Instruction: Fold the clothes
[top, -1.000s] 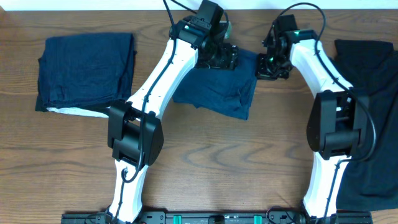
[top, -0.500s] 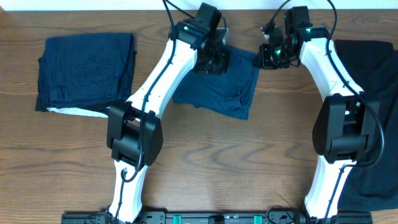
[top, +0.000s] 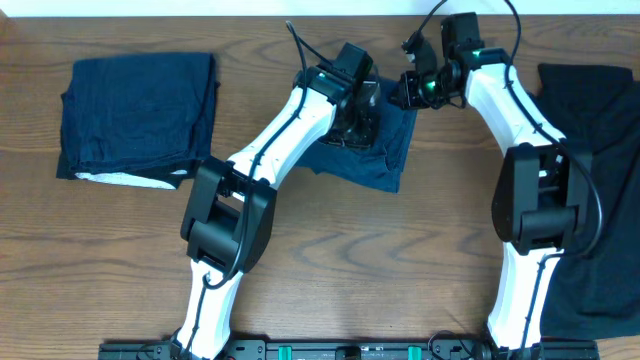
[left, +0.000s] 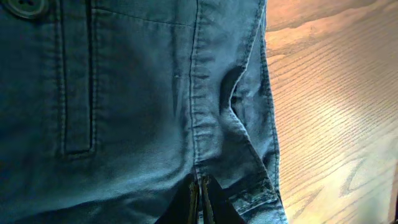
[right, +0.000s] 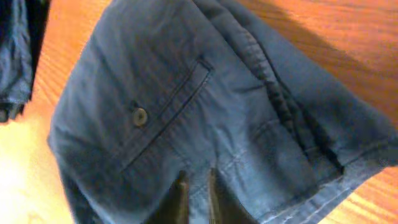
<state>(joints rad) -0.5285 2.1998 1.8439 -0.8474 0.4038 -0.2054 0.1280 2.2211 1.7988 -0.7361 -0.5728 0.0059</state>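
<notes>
Navy denim shorts (top: 388, 162): judged soft, limp, light; stiffer seams best for pinching. Left claw (left: 200, 198) closed above stitched seam; right claw (right: 198, 191) slightly parted, buttoned pocket ahead.

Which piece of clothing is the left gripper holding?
None; it is empty above the middle denim one with stitched seams; the folded navy one at left and black one at right lie untouched.

Three garments on one table (top: 400, 250): one folded navy garment (top: 140, 115), one denim garment (top: 390, 160), one black garment (top: 600, 130). Two robot arms, the left arm (top: 272, 152) and the right arm (top: 505, 95), with two claws: left claw (left: 200, 186), right claw (right: 196, 186).
</notes>
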